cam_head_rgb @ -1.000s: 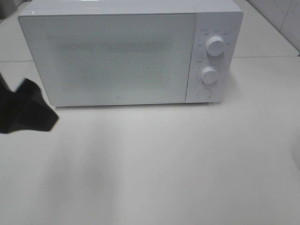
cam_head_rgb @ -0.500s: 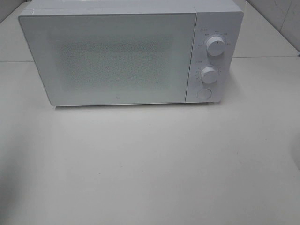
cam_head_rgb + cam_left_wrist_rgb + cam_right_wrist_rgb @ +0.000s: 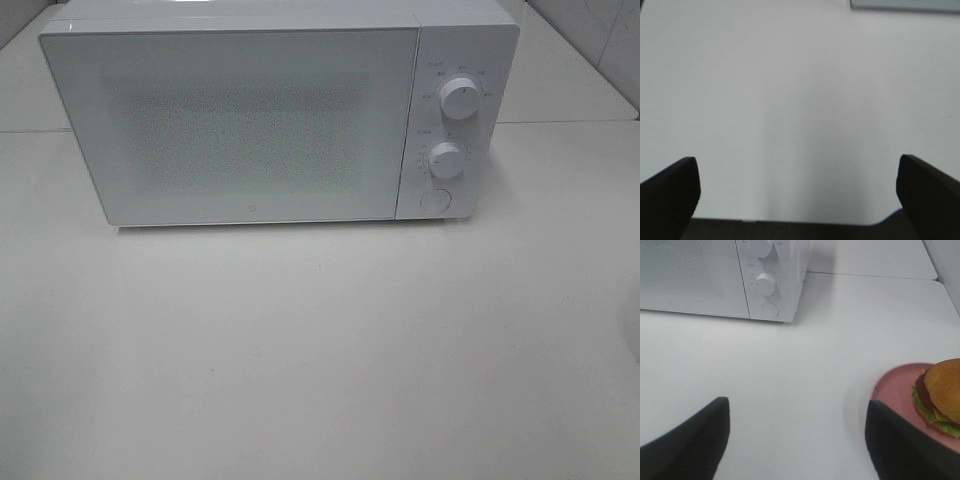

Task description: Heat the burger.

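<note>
1. Golden-tan and domed, the bun of the burger [image 3: 943, 390] tops darker brown layers, with a red slice, a yellow edge and green leaf showing at its side.
2. The burger sits on a pink dish [image 3: 892, 385], which lies on the white table [image 3: 320, 350] well apart from the microwave [image 3: 240, 120], out past its control-panel side; only the right wrist view shows it, partly cut off at the frame edge.
3. The right gripper [image 3: 795, 440] hangs above the table with its dark fingers [image 3: 690, 442] spread wide and nothing between them; one finger stands just beside the dish.
4. The left gripper [image 3: 797, 192] is also spread wide over bare table, empty.
5. The microwave's door is shut, its frosted front facing the high camera, with two round knobs [image 3: 459, 98] and a round button [image 3: 434, 199] on its right panel.
</note>
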